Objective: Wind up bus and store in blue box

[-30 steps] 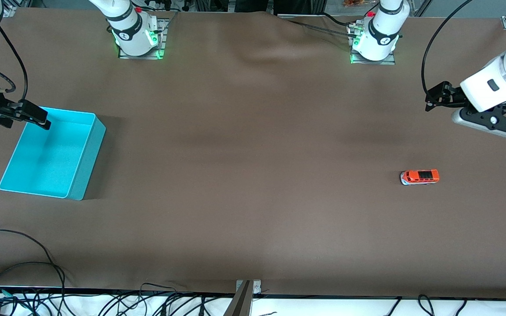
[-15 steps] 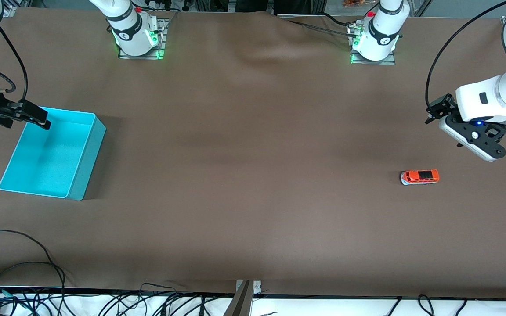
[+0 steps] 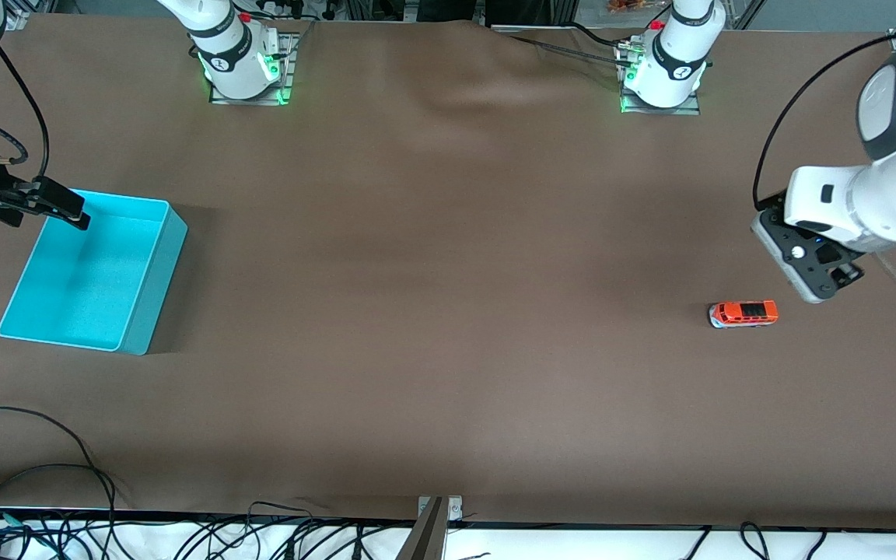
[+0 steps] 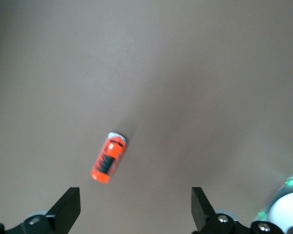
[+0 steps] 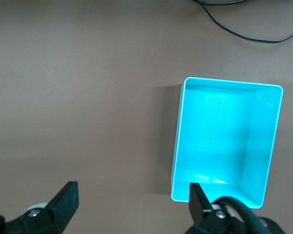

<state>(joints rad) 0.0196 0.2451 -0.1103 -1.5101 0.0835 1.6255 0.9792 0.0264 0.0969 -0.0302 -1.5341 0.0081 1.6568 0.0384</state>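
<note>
Bus (image 3: 743, 314) sits on its wheels on the brown bench (image 3: 448, 311), toward the left arm's end, in the front view. Left hand (image 3: 802, 260) hangs above the bench just beside it. Blue box (image 3: 90, 272) lies at the right arm's end, open-topped, with the right hand (image 3: 51, 206) over its rim farthest from the front camera.

Left wrist view: both fingers (image 4: 68, 209) are spread wide, released, the bus (image 4: 108, 157) on the bench below them.

Right wrist view: fingers (image 5: 63, 200) released too, holding nothing, the box (image 5: 224, 141) beneath.
</note>
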